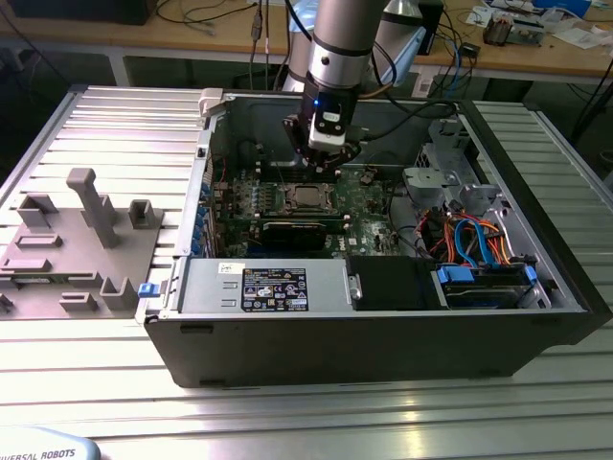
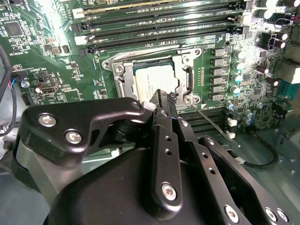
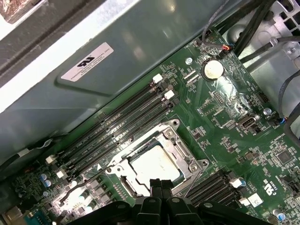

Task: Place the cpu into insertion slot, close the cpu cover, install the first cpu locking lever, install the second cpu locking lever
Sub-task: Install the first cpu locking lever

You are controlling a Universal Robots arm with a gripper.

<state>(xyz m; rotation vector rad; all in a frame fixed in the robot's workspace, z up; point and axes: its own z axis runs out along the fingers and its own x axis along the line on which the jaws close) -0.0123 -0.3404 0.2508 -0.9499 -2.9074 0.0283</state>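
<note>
presently, item by item: black jointed metal claw on a silver and grey arm, hanging inside an open black desktop computer case that lies on a ribbed aluminium counter. in both wrist views the claw's dark fingers sit pressed together at the tips, clenched on nothing visible, just above the near edge of the socket.

small flat square cpu with a matte silvery-grey metal top: seated in the socket on the glossy green motherboard, near the middle of the case in the exterior view.

thin silvery metal cpu cover, a frame plate with a square opening: lying flat around the chip, which shows through the opening; bright screw heads at its corners.

thin straight wire lever: runs slantwise from the socket's corner beside the claw tip in the second wrist view; whether it is latched i cannot tell.

long black memory slots with white end clips: parallel rows beside the socket.

round silver coin battery: on the board, well apart from the socket.

grey plastic fixture block with upright pegs: on the counter at the exterior view's left, outside the case.
</note>
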